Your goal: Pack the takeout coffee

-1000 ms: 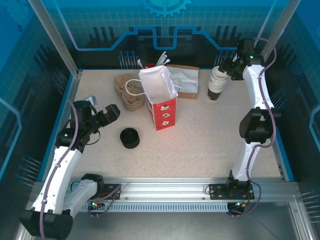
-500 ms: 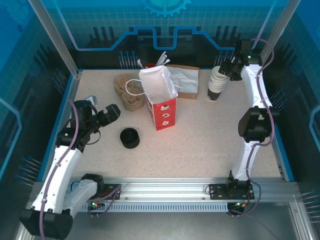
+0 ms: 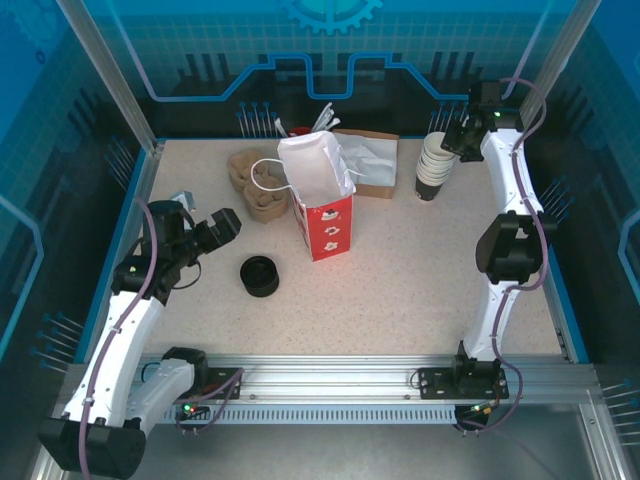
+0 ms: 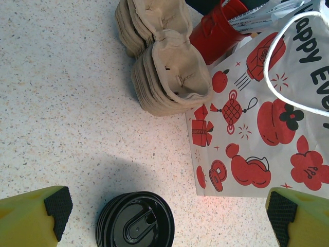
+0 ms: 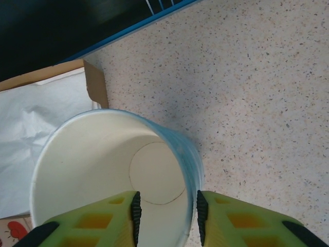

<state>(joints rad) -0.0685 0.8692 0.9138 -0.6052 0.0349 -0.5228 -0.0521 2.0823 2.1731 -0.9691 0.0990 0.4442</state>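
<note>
At the bench's (image 3: 420,270) far right corner, the right gripper (image 5: 168,218) sets its fingers (image 5: 92,226) apart astride the wall of the stack's (image 3: 432,170) top cup (image 5: 103,170). Near the left edge, the left gripper (image 4: 167,208) hangs spread wide over a black lid (image 4: 134,221).

You look down on a beige speckled table (image 3: 420,270) edged by a thin blue rim (image 3: 127,210). Behind it and to both sides you have translucent blue wall panels (image 3: 200,45), printed with a grid and a gear motif (image 3: 300,14) and held by slanted aluminium posts (image 3: 108,75). An aluminium rail (image 3: 330,378) runs along your near edge. The light falls evenly and the shadows are soft.
</note>
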